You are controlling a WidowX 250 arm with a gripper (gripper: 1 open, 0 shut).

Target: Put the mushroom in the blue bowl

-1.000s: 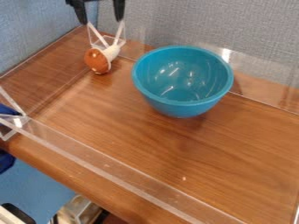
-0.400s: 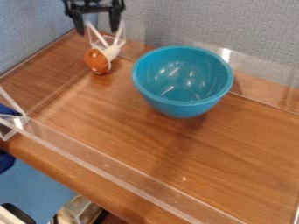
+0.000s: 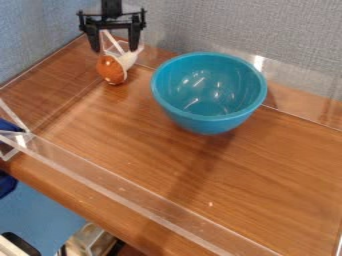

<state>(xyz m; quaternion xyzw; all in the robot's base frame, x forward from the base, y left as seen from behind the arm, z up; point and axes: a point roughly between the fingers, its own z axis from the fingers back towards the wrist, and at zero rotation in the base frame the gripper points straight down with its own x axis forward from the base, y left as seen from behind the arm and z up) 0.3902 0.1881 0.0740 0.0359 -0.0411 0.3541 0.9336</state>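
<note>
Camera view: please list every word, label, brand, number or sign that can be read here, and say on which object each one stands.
No readable text anywhere in this view.
Blue bowl: plain glossy sides, no label or brand.
Mushroom: no markings.
Gripper: dark, no lettering can be made out.
Wooden table and grey wall: no signs or numbers.

The bowl (image 3: 209, 92) is glossy, smooth teal plastic. The table (image 3: 201, 170) is polished wood-grain (light glares off it), edged by clear plastic walls (image 3: 94, 180). The mushroom (image 3: 112, 67) cap shines faintly.
</note>
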